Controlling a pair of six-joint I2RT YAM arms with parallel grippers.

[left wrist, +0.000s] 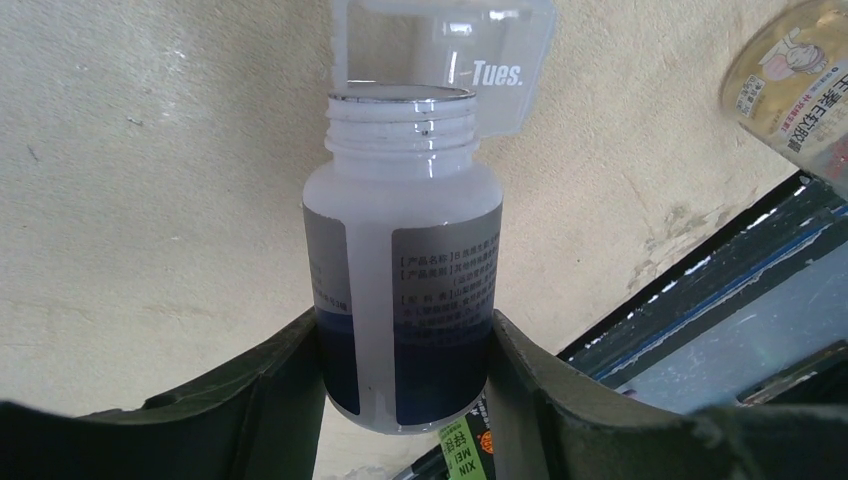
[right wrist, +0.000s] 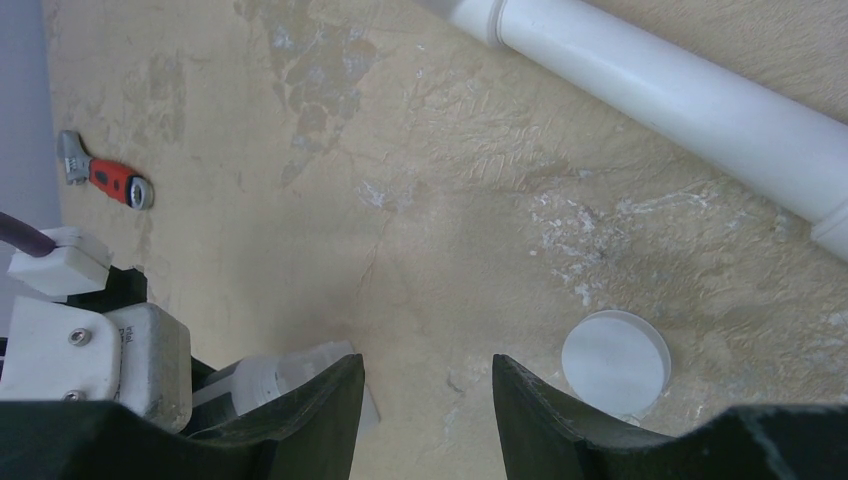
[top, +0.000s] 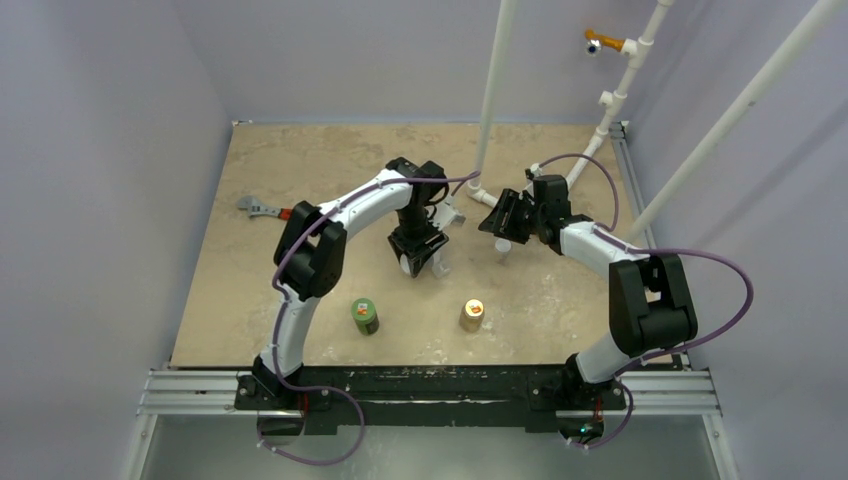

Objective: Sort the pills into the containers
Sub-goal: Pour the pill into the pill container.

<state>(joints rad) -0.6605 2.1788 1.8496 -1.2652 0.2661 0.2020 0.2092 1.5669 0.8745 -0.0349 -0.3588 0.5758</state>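
Left wrist: left claw [left wrist: 405,335] grips white bottle [left wrist: 400,200], container [left wrist: 440,45] just beyond; right claw [right wrist: 428,372] gapes empty.

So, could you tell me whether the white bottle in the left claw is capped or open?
Open: the white bottle shows a bare threaded neck, no cap; a white disc, likely its cap, lies on the table.

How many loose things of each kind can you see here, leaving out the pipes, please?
Pill bottles: 3 (green bottle, tan-orange bottle, white bottle)
White cap: 1
Clear pill case: 1
Wrench: 1
Total: 6
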